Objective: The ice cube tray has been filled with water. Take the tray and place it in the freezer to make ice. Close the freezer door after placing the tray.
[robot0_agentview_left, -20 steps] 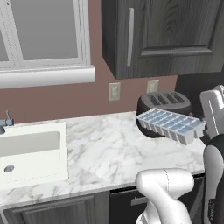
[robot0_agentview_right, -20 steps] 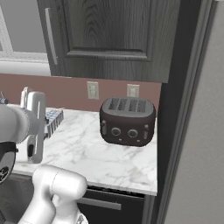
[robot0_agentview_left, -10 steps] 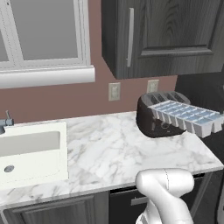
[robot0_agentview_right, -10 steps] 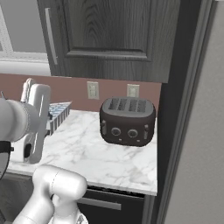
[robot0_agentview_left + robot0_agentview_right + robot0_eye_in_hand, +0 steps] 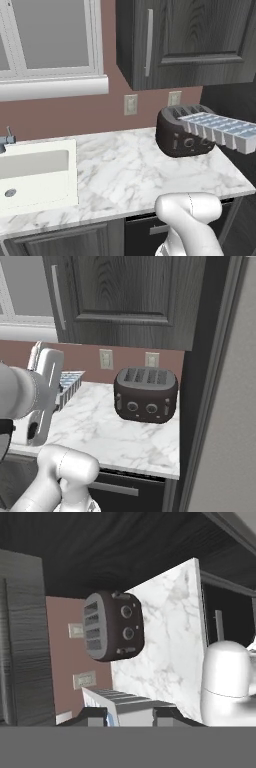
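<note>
Two gripper fingertips [image 5: 95,716] flank ice cube tray [image 5: 220,130]; hand view

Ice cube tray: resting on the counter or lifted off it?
Lifted: the ice cube tray hangs above the marble counter, in front of the toaster.

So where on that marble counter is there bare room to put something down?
The widest bare stretch of the counter lies between the sink and the toaster, running from the wall to the front edge. A narrow strip in front of the toaster is free too. The toaster's corner is crowded, with the ice cube tray held in front and to the left of it.
</note>
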